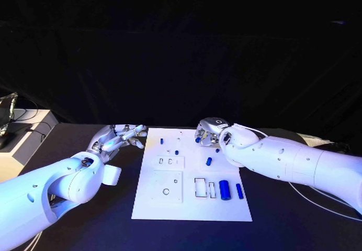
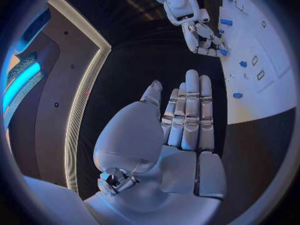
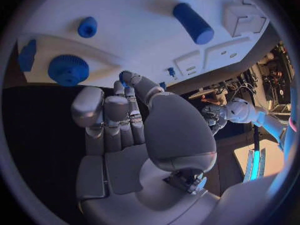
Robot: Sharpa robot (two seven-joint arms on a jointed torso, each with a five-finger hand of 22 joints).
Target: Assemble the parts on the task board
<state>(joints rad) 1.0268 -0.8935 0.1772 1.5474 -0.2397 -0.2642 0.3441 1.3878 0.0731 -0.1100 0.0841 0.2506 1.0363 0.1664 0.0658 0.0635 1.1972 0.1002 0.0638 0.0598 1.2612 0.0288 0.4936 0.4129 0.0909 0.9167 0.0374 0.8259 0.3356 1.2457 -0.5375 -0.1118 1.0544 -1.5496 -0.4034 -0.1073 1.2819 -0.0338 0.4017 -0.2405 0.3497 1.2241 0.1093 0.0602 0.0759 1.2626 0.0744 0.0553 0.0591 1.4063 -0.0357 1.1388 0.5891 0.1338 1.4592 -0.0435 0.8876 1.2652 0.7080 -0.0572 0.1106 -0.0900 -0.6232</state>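
The white task board [image 1: 151, 209] lies in the middle of the black table. My right hand [image 1: 216, 133] hovers over its far right part and pinches a small blue part [image 3: 125, 76] between thumb and finger; the same part [image 2: 223, 51] shows at its fingertips in the left wrist view. A blue gear [image 3: 67, 70] and a small blue peg [image 3: 87, 27] sit on the board just to the near right of those fingers. My left hand [image 1: 119, 137] hovers off the board's far left corner, fingers straight and holding nothing. A thick blue cylinder [image 1: 224, 186] and a slim blue pin [image 1: 240, 191] lie near the board's right edge.
More small blue pieces [image 1: 209, 161] are scattered across the board's far half, and recessed slots [image 1: 167, 162] lie in its middle. A grey stand [image 1: 26, 130] is at the table's far left. A white cable [image 1: 317, 206] trails on the right side.
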